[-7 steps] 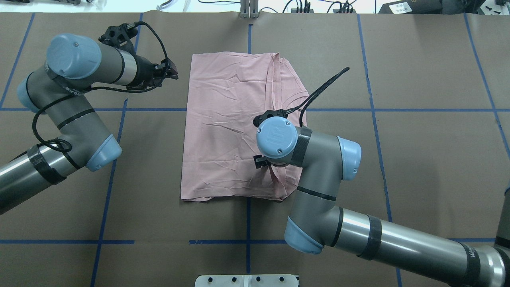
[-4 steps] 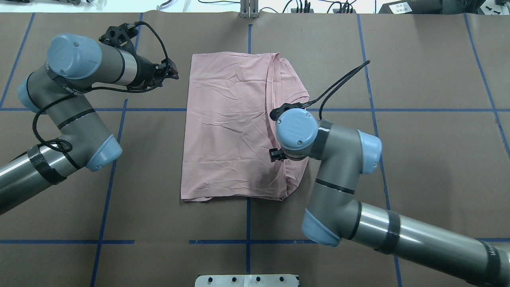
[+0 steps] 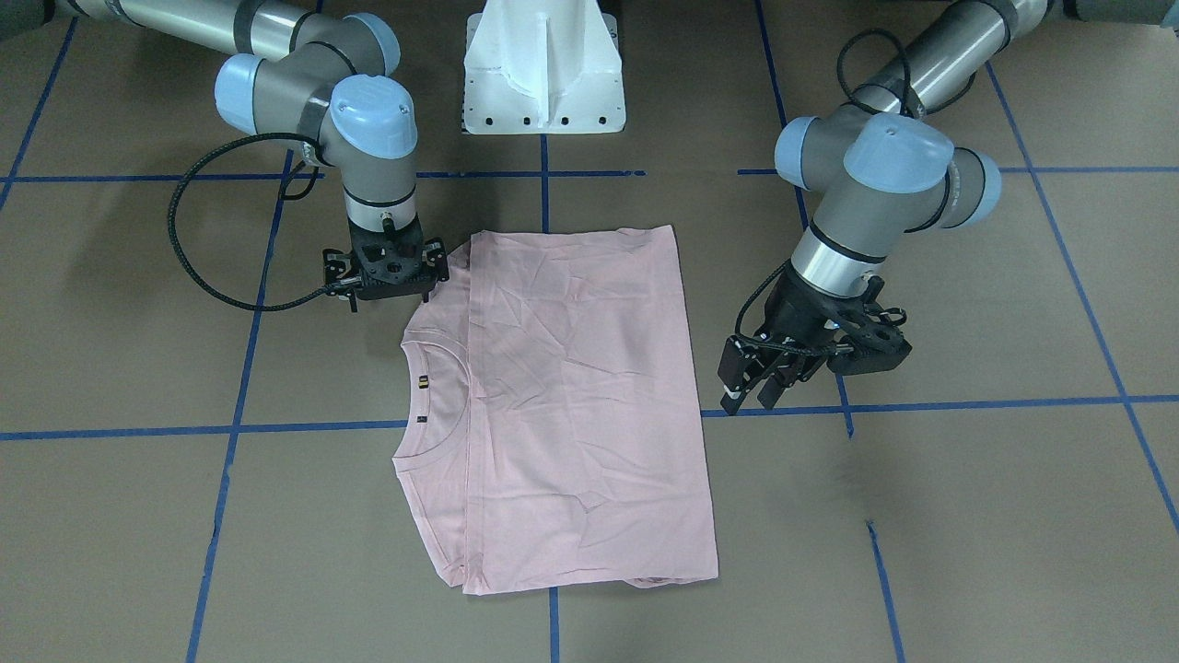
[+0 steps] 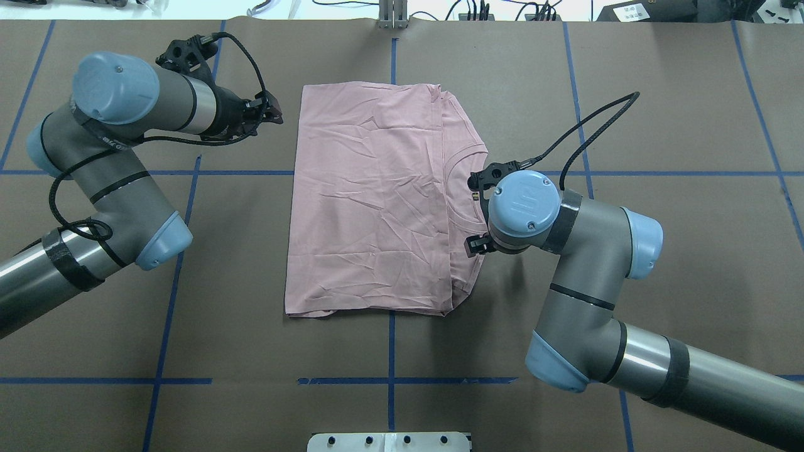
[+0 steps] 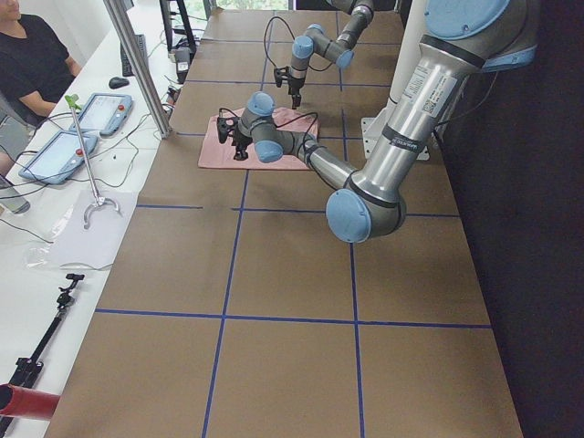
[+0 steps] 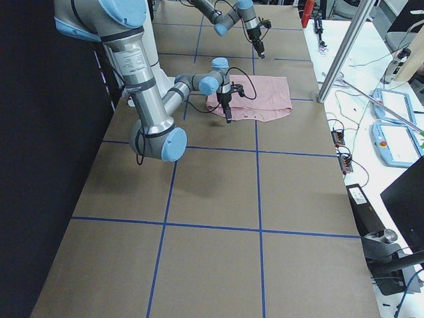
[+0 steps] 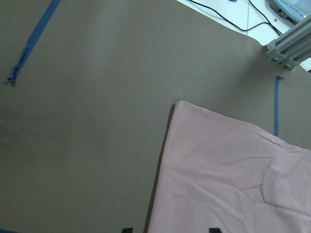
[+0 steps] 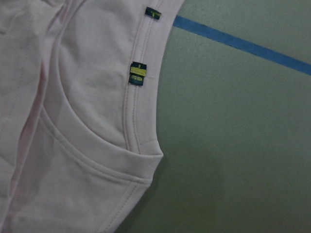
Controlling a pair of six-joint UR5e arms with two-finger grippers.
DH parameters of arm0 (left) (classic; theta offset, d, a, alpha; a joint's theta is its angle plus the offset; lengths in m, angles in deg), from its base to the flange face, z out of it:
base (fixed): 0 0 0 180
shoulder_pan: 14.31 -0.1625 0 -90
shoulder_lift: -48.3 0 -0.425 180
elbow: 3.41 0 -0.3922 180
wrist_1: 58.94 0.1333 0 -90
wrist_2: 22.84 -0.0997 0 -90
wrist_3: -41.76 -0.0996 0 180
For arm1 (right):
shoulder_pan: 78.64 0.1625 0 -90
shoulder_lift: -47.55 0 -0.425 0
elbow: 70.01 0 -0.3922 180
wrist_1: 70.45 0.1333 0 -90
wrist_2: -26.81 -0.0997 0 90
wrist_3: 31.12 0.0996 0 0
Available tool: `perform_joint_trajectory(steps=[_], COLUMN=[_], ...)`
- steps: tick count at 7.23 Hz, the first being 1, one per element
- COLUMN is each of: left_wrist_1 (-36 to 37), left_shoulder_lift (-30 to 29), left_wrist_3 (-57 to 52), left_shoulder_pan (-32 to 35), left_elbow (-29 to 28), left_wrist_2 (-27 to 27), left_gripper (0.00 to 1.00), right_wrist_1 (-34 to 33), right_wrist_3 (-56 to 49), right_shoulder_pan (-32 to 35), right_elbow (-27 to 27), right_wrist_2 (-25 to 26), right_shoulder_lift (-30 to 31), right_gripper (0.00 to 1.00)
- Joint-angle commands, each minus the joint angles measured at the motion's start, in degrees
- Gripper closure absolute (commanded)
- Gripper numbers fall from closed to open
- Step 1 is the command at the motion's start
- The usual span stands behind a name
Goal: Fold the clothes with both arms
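Observation:
The clothes are one pale pink T-shirt (image 4: pixel 370 201), lying flat and folded lengthwise with its plain side up (image 3: pixel 580 405). Its ribbed neckline (image 3: pixel 431 398) shows at the edge on my right arm's side, and it shows large in the left half of the right wrist view (image 8: pixel 129 121). My right gripper (image 3: pixel 390 299) hangs just off the shirt's near corner beside that neckline, jaws spread, holding nothing. The left gripper (image 3: pixel 753 391) hovers open over bare table just off the opposite long edge (image 4: pixel 271 114). In the left wrist view only the shirt's far corner (image 7: pixel 218 170) shows.
The white pedestal base (image 3: pixel 543 74) stands behind the shirt. Blue tape lines (image 4: pixel 176 270) cross the brown table cover. An aluminium post (image 4: pixel 392 16) rises at the far edge. A person (image 5: pixel 27 55) sits at a side table with tablets (image 5: pixel 78 128).
My right arm has swung right, off the middle of the shirt to its neckline edge. The shirt's folded layer now lies flatter. The left arm has stayed put.

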Motion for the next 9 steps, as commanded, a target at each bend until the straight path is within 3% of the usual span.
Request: perform_joint_trajectory(steps=[1,3,4,5,7,9], left_wrist_1=[0.0,1.05,1.06,1.06,1.23,1.23], left_shoulder_lift=[0.71,1.95,1.95,1.95,1.95,1.95], left_wrist_3=[0.09,0.35,0.35,0.35,0.44,1.31], left_shoulder_pan=[0.19,0.1,0.1,0.1,0.1,0.01], left_elbow=[2.14,4.52,4.53,4.53,4.61,4.61], left_wrist_2=[1.38,1.83,1.83,1.83,1.83,1.83], left_gripper=[0.39,0.39,0.39,0.39,0.39,0.39], right_wrist_1=[0.39,0.57,0.57,0.57,0.57,0.57], right_wrist_3=[7.27,29.45,44.62,53.39,61.79,62.26], right_shoulder_pan=[0.03,-6.18,-11.0,-11.75,-14.73,-14.66], right_elbow=[1.75,-1.92,-2.02,-3.94,-4.75,-4.22], right_wrist_2=[-0.17,5.15,11.8,13.87,14.68,14.77], right_shoulder_lift=[-4.49,-3.81,-3.46,-3.36,-0.13,-0.29], right_gripper=[0.0,0.0,0.13,0.33,0.37,0.37])
